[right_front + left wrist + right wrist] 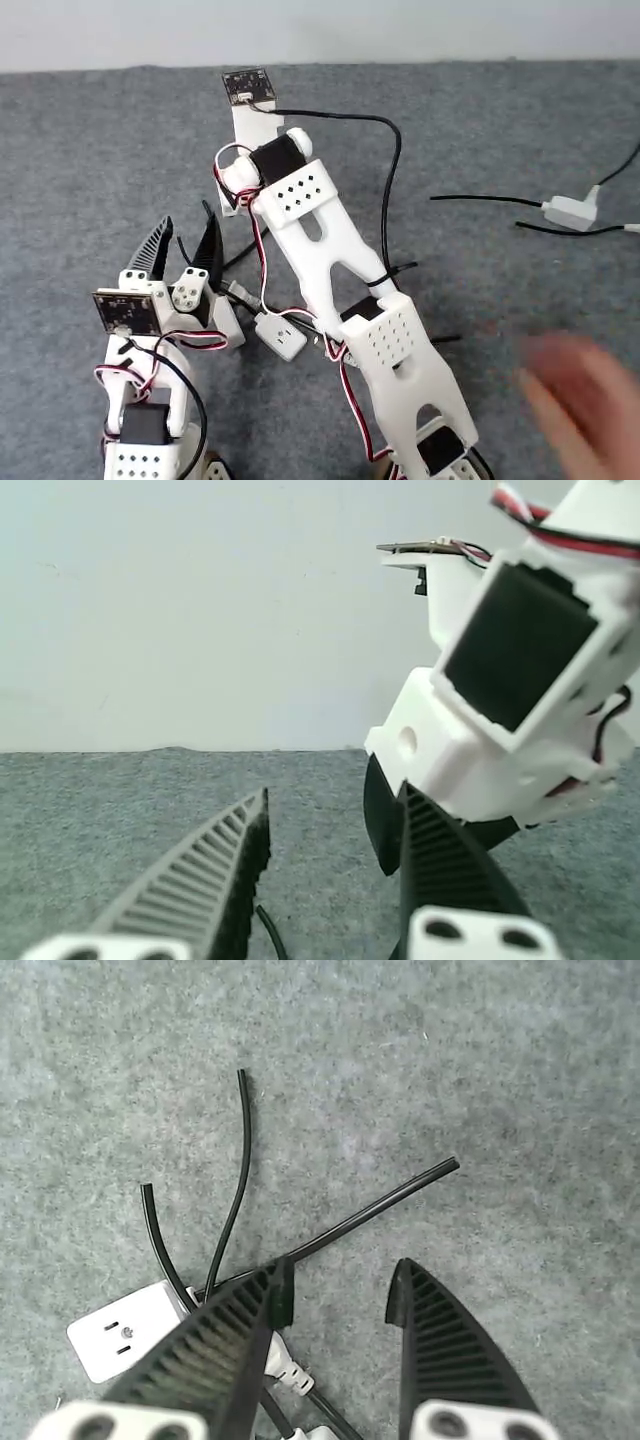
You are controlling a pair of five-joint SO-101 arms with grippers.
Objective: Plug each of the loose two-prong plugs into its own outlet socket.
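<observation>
outlet socket (pixel 283 337) lay on the carpet (pixel 480 130) at 5 o'clock from the left gripper (pixel 188 214), long axis 10-to-4, white plug (pixel 288 1370) just beside it; left gripper and right gripper (pixel 340 1280) both spread, empty.

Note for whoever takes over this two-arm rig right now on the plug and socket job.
Left pincer: open, empty, well above the grey carpet.
Right pincer: open, empty, above loose black cords.
White outlet block: near the right pincer, its visible socket empty.
White plug on a black cord: loose on the carpet, off to the right arm's side.
Done: one plug seated in the outlet block at the far right.
Left: grasp each remaining plug and insert it.
</observation>
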